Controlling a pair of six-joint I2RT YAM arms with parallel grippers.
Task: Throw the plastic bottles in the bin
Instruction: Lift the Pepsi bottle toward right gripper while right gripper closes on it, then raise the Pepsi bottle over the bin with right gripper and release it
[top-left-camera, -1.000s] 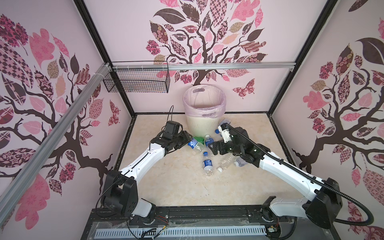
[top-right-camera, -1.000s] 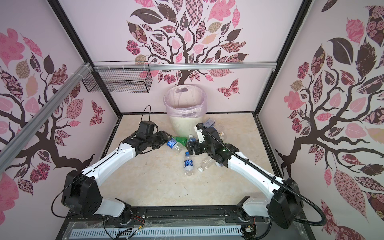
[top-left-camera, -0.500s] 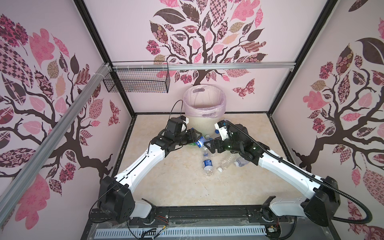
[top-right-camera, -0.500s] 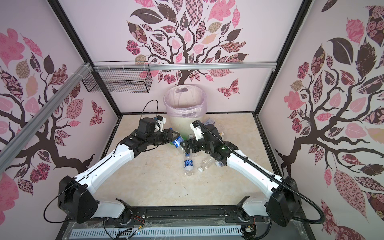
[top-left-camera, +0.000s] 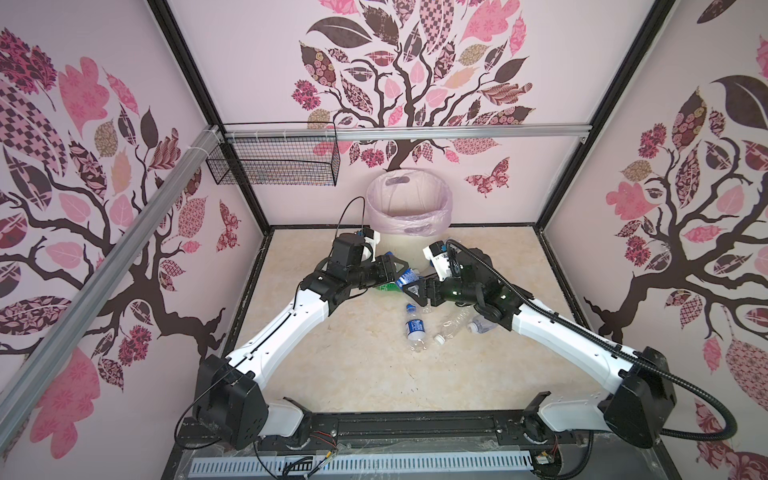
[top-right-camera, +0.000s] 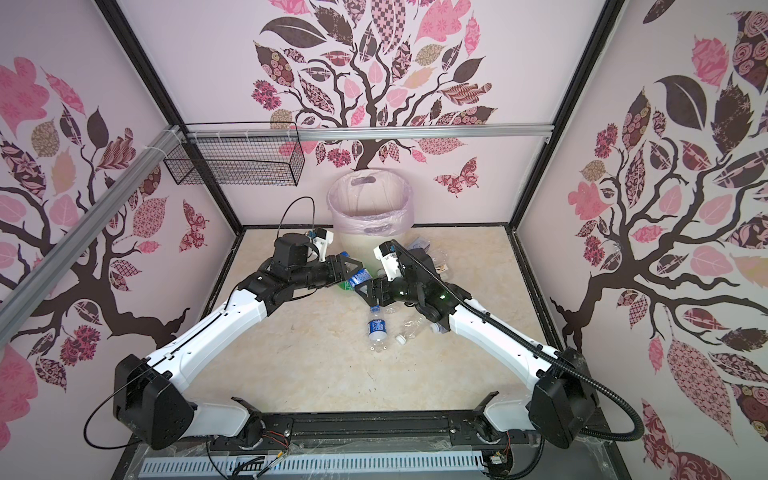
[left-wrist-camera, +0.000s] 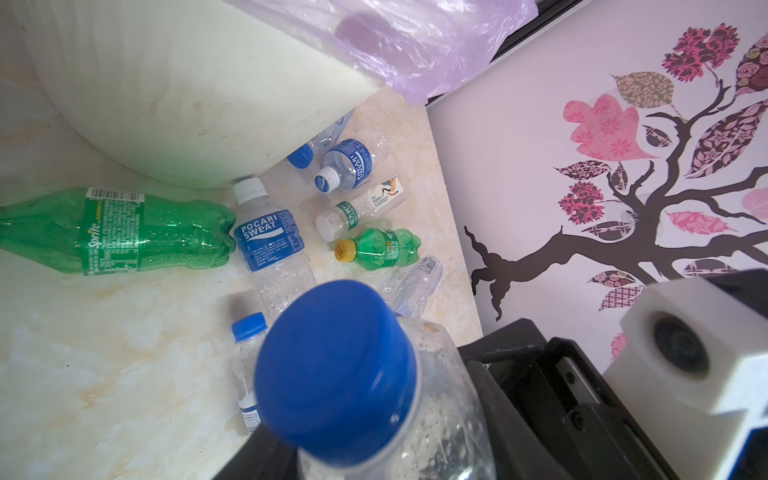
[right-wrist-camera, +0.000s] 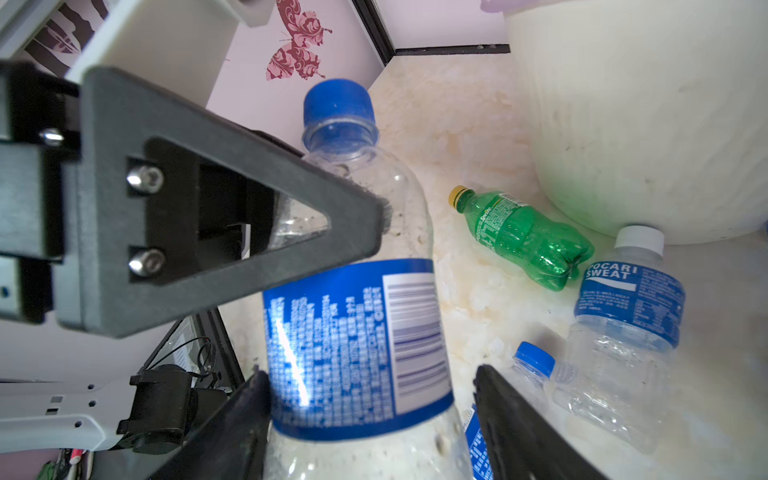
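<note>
A clear bottle (top-left-camera: 406, 276) (top-right-camera: 360, 277) with a blue label and blue cap hangs above the floor in front of the bin (top-left-camera: 409, 208) (top-right-camera: 370, 208). My left gripper (top-left-camera: 395, 271) (left-wrist-camera: 374, 449) is shut on its upper body, just below the blue cap (left-wrist-camera: 336, 374). My right gripper (top-left-camera: 412, 289) (right-wrist-camera: 374, 415) stands open around the bottle's lower end (right-wrist-camera: 357, 345); one finger touches it and a gap shows at the other. Several more plastic bottles lie on the floor: a large green one (left-wrist-camera: 124, 228), a blue-labelled one (left-wrist-camera: 270, 241) (right-wrist-camera: 627, 299) and a small green one (left-wrist-camera: 382, 247).
A blue-labelled bottle (top-left-camera: 415, 330) and a crushed clear one (top-left-camera: 451, 326) lie in front of the grippers. More bottles crowd the floor right of the bin. A black wire mesh basket (top-left-camera: 274, 164) hangs on the back rail at the left.
My left gripper has lifted the bottle and carried it toward the middle. My right gripper has swung left to meet it, and its jaws have narrowed around the bottle's lower end.
</note>
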